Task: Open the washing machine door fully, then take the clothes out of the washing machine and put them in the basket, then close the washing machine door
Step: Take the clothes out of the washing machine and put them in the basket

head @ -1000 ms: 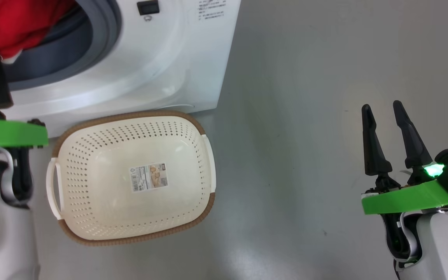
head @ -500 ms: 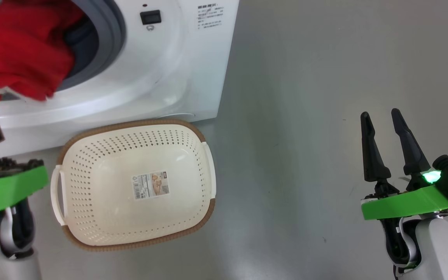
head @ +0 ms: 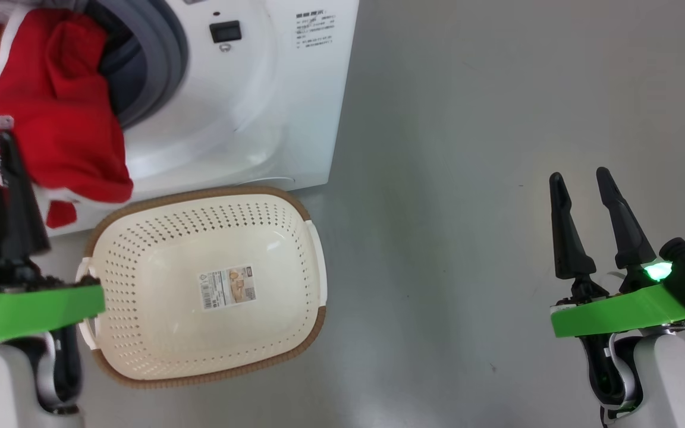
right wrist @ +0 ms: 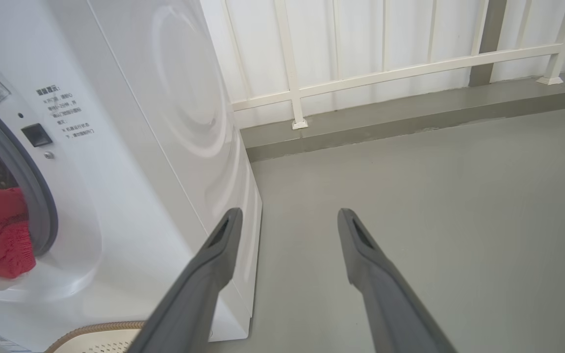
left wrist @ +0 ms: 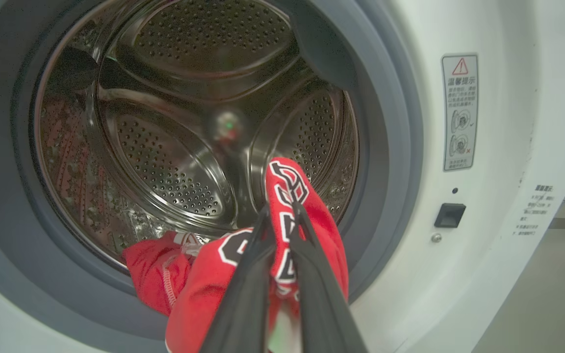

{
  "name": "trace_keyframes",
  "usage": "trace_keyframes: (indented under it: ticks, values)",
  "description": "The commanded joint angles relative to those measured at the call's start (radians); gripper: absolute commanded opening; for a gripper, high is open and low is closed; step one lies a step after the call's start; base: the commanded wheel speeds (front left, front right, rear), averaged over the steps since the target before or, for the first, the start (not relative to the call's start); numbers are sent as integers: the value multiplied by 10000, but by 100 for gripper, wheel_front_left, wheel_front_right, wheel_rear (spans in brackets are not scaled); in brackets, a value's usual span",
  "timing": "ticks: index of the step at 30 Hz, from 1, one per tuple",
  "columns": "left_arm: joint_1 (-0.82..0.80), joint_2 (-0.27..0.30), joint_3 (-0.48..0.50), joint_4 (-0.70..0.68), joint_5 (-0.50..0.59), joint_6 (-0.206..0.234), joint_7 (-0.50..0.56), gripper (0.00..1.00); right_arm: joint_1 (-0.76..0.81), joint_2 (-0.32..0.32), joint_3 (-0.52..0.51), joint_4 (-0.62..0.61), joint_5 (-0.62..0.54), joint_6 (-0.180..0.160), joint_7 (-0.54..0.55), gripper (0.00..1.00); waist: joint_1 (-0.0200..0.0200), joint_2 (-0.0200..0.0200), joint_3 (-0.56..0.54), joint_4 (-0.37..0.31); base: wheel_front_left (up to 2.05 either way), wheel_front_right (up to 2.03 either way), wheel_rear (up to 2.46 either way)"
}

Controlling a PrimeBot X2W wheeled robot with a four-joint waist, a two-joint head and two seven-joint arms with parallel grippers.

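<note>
Currently left tool [left wrist: 280,212] clamped on red clothes [head: 63,119]; right tool [head: 578,174] spread wide, empty.

Left jaws together, right jaws apart

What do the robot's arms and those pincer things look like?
Each arm is a smooth white shell ending in a bright green flat collar. From it rise two long, tapering black fingers: the left pincer and right pincer. A small green light glows beside the collar, and black cables loop beneath at the wrist.
</note>
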Motion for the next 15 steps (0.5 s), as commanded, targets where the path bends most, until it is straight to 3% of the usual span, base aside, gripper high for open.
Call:
trace_keyframes:
  ticks: [1,15]
  values:
    - [330,186,185,-4,-62,14,-38,0,191,-70,232,-208,175,65,-65,100,0,0,17,-13,0,0,0]
    - [264,306,-418,3052,61,13,-38,0,-31,-70,296,-282,272,65,-65,100,0,0,584,-80,0,0,0]
